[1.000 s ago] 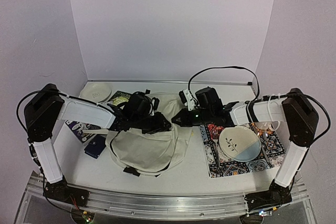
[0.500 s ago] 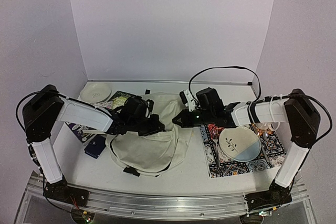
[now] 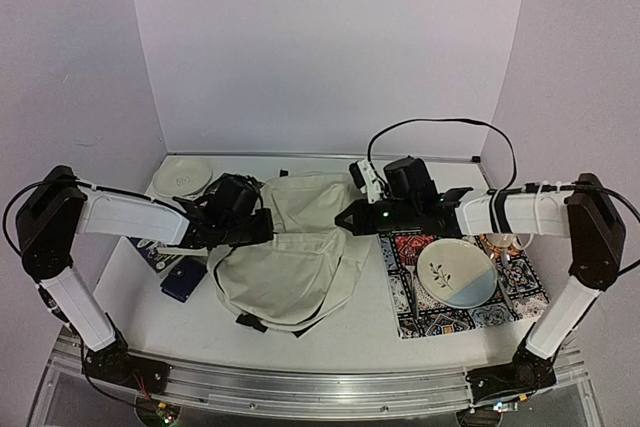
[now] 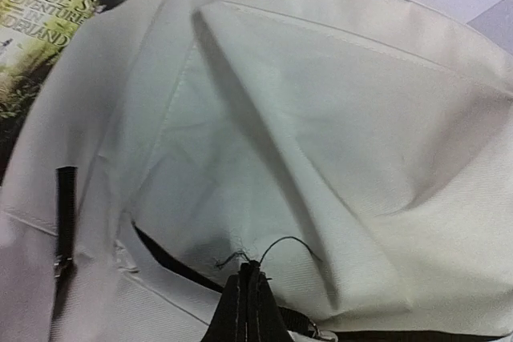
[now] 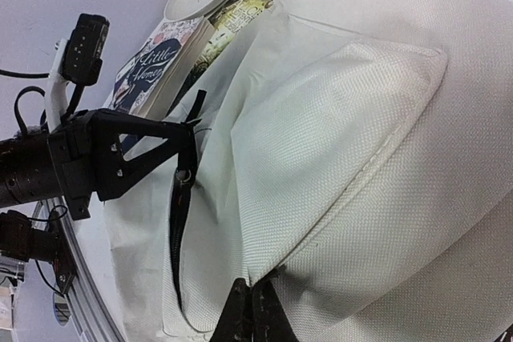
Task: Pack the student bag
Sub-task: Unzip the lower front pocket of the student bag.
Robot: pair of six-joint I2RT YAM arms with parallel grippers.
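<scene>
The student bag, a big cream fabric backpack, lies in the middle of the table, stretched between both arms. My left gripper is shut on the black pull tab at the end of the bag's zipper. In the left wrist view the shut left gripper pinches that tab with a loose thread curling above it. My right gripper is shut on a fold of the bag's cloth, and the right wrist view shows this gripper biting the fold. The zipper gapes a little and shows dark lining.
A white plate sits at the back left. Two books, Alice and Little Women, lie partly under the bag's left side. A dark blue pouch lies near them. At the right, a patterned mat carries a blue-and-cream plate.
My left gripper has shut on the pull tab and drawn back to the left. The right gripper shifted slightly right and the bag has spread out between them.
</scene>
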